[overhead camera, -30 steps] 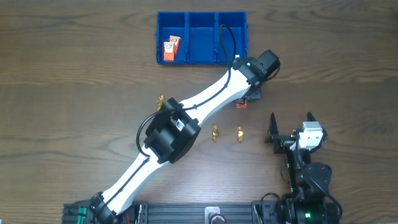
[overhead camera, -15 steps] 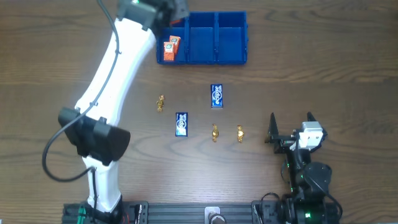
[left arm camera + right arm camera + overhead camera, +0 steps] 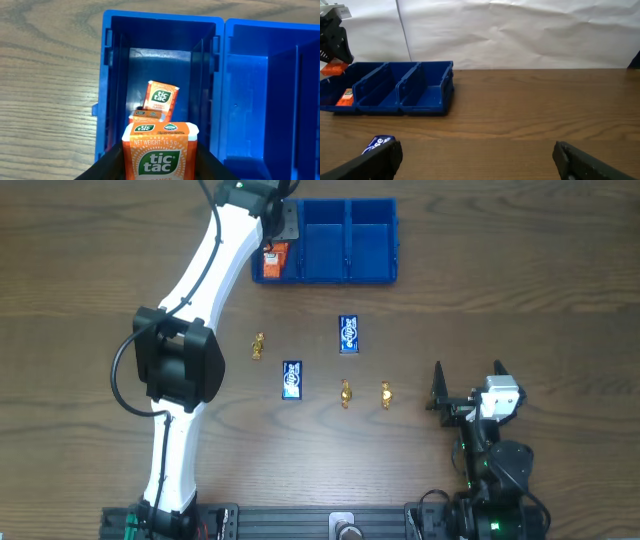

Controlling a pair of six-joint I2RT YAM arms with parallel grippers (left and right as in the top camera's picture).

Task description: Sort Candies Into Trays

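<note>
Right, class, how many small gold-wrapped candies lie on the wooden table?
3. One small gold-wrapped candy lies towards the left; two more lie side by side near the middle. The left arm could hide others.

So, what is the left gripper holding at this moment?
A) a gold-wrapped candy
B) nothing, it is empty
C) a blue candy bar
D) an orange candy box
D: the left wrist view shows an orange candy box clamped between the fingers of the left gripper, above the end compartment of the blue tray, where other orange boxes already lie.
</note>
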